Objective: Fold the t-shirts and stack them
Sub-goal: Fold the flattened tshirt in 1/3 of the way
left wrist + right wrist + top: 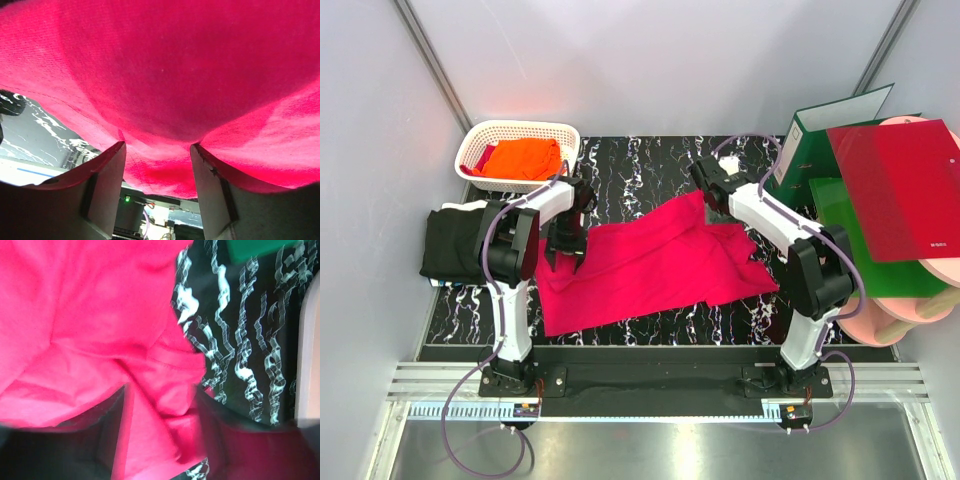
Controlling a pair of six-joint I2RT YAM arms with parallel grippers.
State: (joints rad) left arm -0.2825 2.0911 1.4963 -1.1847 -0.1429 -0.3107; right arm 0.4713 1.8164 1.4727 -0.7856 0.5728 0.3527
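A crimson-pink t-shirt (650,262) lies spread and rumpled across the middle of the black marbled table (640,160). My left gripper (565,255) is at the shirt's left edge. In the left wrist view its fingers (107,170) stand apart, and the pink cloth (165,75) lies beneath and beyond their tips. My right gripper (710,195) is at the shirt's far right corner, open (161,390) over bunched pink folds (100,315). A black t-shirt (455,245) lies at the left. An orange t-shirt (523,158) is in the basket.
A white lattice basket (520,127) stands at the back left. At the right are a green binder (820,135), a glossy red folder (895,190), a green sheet (850,240) and pink round plates (910,310). Grey walls close in the table.
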